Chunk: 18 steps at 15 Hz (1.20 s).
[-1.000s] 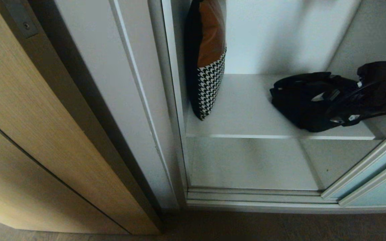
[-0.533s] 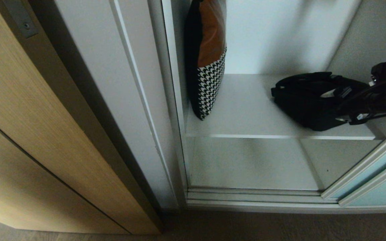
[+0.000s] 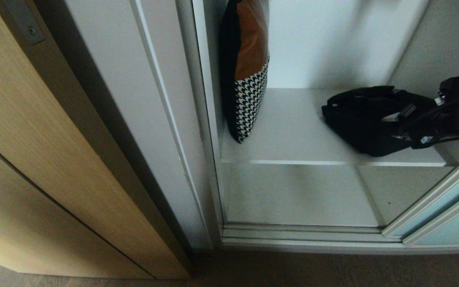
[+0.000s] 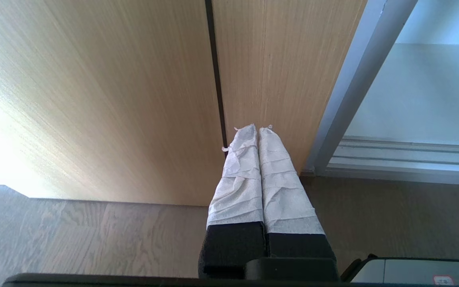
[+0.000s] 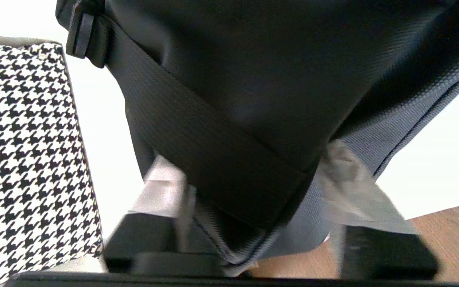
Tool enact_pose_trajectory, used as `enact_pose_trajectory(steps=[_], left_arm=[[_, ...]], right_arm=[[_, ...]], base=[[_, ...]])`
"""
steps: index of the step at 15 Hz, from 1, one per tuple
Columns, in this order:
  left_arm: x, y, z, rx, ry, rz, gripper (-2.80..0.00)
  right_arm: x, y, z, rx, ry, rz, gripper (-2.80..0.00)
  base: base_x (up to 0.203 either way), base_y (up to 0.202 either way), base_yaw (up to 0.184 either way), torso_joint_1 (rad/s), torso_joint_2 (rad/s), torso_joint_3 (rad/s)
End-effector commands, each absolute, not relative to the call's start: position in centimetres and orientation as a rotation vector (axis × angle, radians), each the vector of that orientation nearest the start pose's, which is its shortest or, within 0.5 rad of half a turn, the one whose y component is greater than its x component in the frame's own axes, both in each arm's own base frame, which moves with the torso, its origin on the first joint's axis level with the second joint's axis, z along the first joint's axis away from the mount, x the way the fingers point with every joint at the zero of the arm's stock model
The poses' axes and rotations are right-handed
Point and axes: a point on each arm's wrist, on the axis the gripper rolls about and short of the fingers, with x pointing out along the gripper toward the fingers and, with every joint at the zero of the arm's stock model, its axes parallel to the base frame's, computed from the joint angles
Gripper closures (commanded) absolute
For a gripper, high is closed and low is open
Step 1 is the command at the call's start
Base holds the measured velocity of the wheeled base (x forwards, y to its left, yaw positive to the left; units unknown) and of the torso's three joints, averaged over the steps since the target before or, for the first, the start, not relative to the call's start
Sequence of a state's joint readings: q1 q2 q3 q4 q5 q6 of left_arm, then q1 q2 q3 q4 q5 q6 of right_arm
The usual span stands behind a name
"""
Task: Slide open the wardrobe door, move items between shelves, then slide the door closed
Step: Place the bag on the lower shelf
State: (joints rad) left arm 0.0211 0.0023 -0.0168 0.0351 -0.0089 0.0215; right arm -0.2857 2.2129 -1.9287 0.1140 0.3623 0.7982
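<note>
- Leftmost in the head view, from about 9 o'clock down to 7 o'clock, stands the tan wood-grain door point(image 3: 34, 159), with a white wardrobe wall point(image 3: 134, 119) just beside it toward the centre.
- The left gripper point(image 4: 259, 131) shows only in its own wrist view: its two white-wrapped fingers point(image 4: 241, 175) lie pressed together, holding nothing, pointing at the wood-grain door above the brown floor point(image 4: 94, 235).
- At about 12 o'clock in the head view, a cushion point(image 3: 247, 71), brown above and black-and-white houndstooth below, stands upright on the shelf point(image 3: 289, 135) against the left inner wall.
- Below that board, around 6 o'clock, lies the lower shelf point(image 3: 293, 195), behind the door tracks.
- At about 3 o'clock, the black bag point(image 3: 365, 119) rests on the right part of the upper shelf, well apart from the cushion.
- The right gripper point(image 5: 249, 199) reaches in from the right edge at 3 o'clock; in its wrist view its two wrapped fingers sit on either side of the bag's near end, clamped against the fabric.
- At about 4 o'clock, in the lower right corner, the sliding wardrobe door point(image 3: 452, 227) shows as pale turquoise glass in a silver frame, slid aside from the opening.
</note>
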Motion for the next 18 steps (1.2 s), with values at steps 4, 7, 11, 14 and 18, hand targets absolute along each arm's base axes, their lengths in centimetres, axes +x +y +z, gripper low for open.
enact_pose_trajectory(steps=[4, 7, 11, 14, 18], left_arm=[[-2.4, -0.1, 7.7, 0.021, 0.022, 0.012, 0.00], [-2.4, -0.1, 7.7, 0.021, 0.022, 0.013, 0.00], [-2.4, -0.1, 7.7, 0.021, 0.022, 0.012, 0.00], [-2.4, -0.1, 7.7, 0.021, 0.022, 0.012, 0.00], [-2.4, -0.1, 7.7, 0.021, 0.023, 0.014, 0.00]], right_arm=[[45.4, -11.8, 21.3, 0.917, 0.406, -0.062, 0.00], [43.4, -11.1, 23.9, 0.904, 0.410, 0.009, 0.00], [39.5, -9.9, 26.6, 0.832, 0.418, 0.060, 0.00], [35.6, -9.0, 28.4, 0.770, 0.407, 0.083, 0.00], [31.4, -8.6, 31.2, 0.695, 0.332, 0.091, 0.00]], base=[[0.000, 0.000, 0.000, 0.000, 0.00, 0.000], [0.000, 0.000, 0.000, 0.000, 0.00, 0.000], [0.000, 0.000, 0.000, 0.000, 0.00, 0.000], [0.000, 0.000, 0.000, 0.000, 0.00, 0.000], [0.000, 0.000, 0.000, 0.000, 0.00, 0.000]])
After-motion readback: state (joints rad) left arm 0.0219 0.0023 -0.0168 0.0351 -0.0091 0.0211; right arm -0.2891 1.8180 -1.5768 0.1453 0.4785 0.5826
